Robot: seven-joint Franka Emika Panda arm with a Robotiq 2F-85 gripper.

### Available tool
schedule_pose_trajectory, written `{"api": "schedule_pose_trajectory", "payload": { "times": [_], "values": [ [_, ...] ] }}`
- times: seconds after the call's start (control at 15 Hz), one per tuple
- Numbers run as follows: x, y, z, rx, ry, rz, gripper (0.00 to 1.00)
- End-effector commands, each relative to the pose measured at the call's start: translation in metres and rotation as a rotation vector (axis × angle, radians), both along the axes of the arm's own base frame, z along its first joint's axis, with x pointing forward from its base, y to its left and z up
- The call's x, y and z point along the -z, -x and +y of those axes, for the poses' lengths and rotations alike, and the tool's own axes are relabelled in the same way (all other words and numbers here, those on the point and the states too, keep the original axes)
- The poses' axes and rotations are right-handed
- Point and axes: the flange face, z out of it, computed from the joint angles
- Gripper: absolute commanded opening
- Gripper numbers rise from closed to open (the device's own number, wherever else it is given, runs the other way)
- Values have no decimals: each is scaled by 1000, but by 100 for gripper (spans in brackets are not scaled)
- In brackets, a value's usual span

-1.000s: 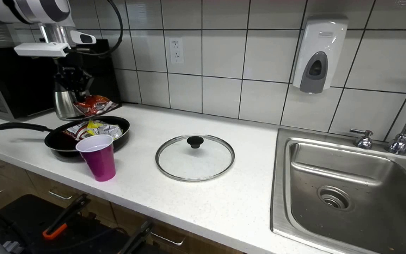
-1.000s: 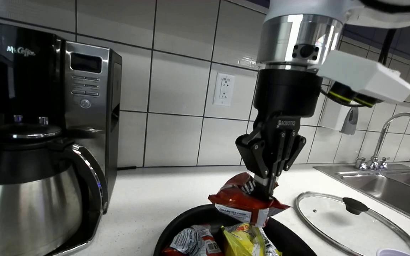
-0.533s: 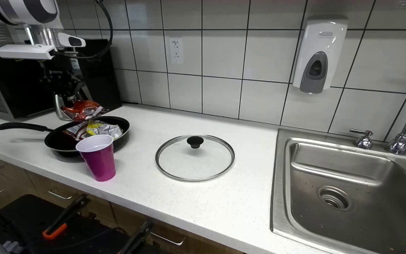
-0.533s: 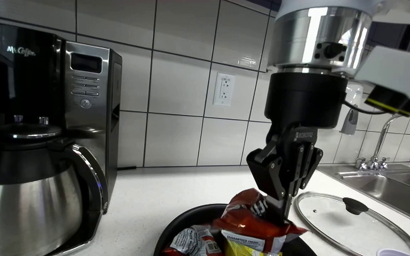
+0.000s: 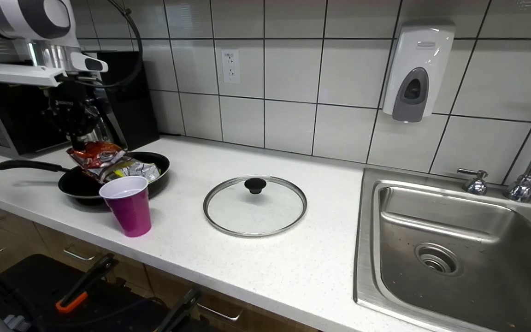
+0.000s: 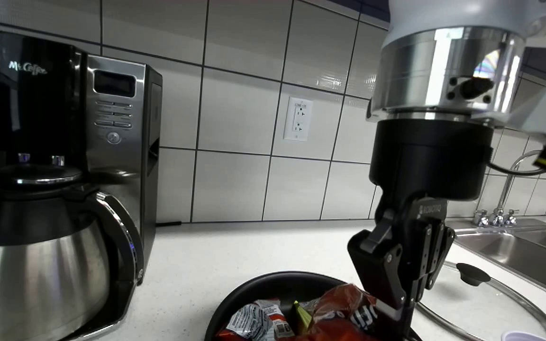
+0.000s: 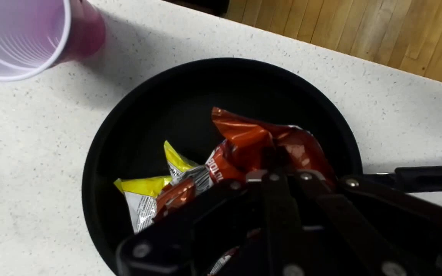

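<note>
My gripper (image 6: 398,327) is shut on a shiny red-orange snack bag (image 6: 344,310), low over a black frying pan (image 6: 273,284). In the wrist view the dark fingers pinch the folded red-orange bag (image 7: 249,142), which hangs within the outline of the pan (image 7: 221,76). Beneath and beside it lie a yellow-and-silver bag (image 7: 148,186) and a red-and-white bag (image 6: 254,322) inside the pan. From an exterior view the gripper (image 5: 77,144) and the held bag (image 5: 97,154) sit just above the pan's back left. Whether the held bag touches the others cannot be told.
A magenta cup (image 5: 132,212) stands close in front of the pan. A glass lid (image 5: 247,214) with black knob lies on the white counter, left of the steel sink (image 5: 431,221). A coffee maker (image 6: 116,104) with steel carafe stands behind; the pan handle (image 5: 30,164) points left.
The gripper has come down and over the pan with the red-orange bag, moving left in an exterior view where the cup is seen. The bag now covers much of the yellow one. The grip stays shut.
</note>
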Motion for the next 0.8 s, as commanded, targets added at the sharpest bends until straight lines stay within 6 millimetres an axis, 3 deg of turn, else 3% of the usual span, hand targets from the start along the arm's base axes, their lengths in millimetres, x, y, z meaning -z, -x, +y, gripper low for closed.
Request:
{"api": "schedule_pose_trajectory", "payload": {
  "times": [0.0,0.73],
  "values": [
    [5,1,-6,-8,-19,46,0],
    [52,-27,-27,8,-54,163,0]
  ]
}}
